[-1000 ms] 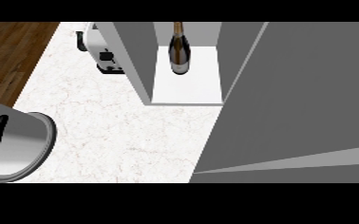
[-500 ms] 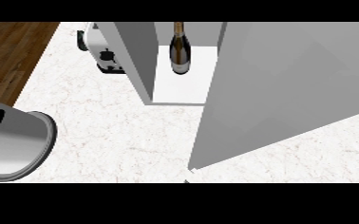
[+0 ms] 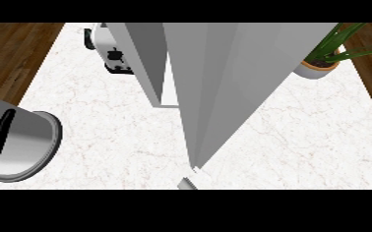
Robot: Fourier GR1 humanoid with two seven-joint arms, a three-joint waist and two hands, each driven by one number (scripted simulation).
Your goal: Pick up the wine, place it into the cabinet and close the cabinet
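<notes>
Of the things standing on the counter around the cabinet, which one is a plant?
The potted plant at the right of the view, beside the cabinet door: green leaves in a pale pot. The toaster and the grey appliance stand on the left.

You're looking steeply down on a white marbled counter (image 3: 109,128), with dark wood flooring (image 3: 22,54) along its left side and again at the top right corner. At the counter's right edge a potted plant (image 3: 323,61) with long green leaves sits in a pale pot, while a white and black appliance (image 3: 109,54) stands near the top left. A round silver vessel (image 3: 25,145) lies at the left edge; light is even.
</notes>
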